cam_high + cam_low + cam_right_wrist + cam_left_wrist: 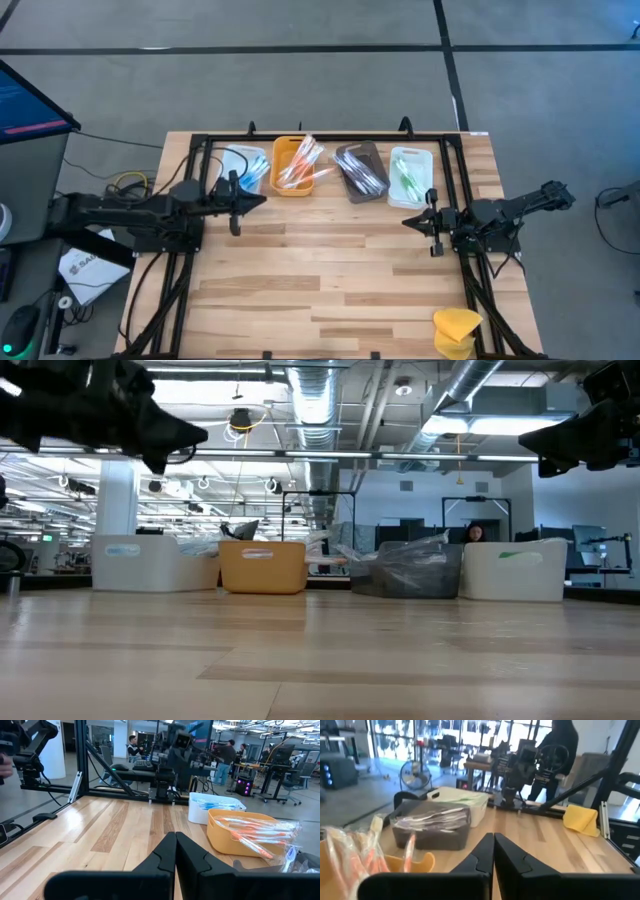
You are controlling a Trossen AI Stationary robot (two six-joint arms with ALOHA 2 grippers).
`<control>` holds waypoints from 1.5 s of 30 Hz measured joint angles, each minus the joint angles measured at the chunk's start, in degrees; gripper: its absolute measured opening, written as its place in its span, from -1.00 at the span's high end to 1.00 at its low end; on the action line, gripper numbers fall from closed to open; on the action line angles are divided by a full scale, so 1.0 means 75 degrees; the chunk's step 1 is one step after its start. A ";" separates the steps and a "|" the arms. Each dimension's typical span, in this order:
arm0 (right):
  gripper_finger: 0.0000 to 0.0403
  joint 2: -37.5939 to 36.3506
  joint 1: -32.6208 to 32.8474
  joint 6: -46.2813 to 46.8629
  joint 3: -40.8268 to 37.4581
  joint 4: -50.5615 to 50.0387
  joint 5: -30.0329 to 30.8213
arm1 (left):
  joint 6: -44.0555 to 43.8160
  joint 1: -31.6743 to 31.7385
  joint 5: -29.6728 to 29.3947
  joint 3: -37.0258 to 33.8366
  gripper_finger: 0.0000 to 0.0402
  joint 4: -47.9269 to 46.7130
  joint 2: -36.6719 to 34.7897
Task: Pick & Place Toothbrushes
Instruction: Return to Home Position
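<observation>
The left tool (256, 201) is pinched together on nothing beside the first of four trays (277, 160), the toothbrushes (300, 165) all lie in that row of trays running from one tool to the other, and the right tool (410, 222) is pinched together and bare too, so I think both arms only need to pull back home.
</observation>
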 joint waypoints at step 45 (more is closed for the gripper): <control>1.00 -0.0001 -0.0001 -0.0002 0.0003 0.0003 0.0000 | 0.0980 0.0029 0.1966 -0.1257 1.00 0.1336 -0.1826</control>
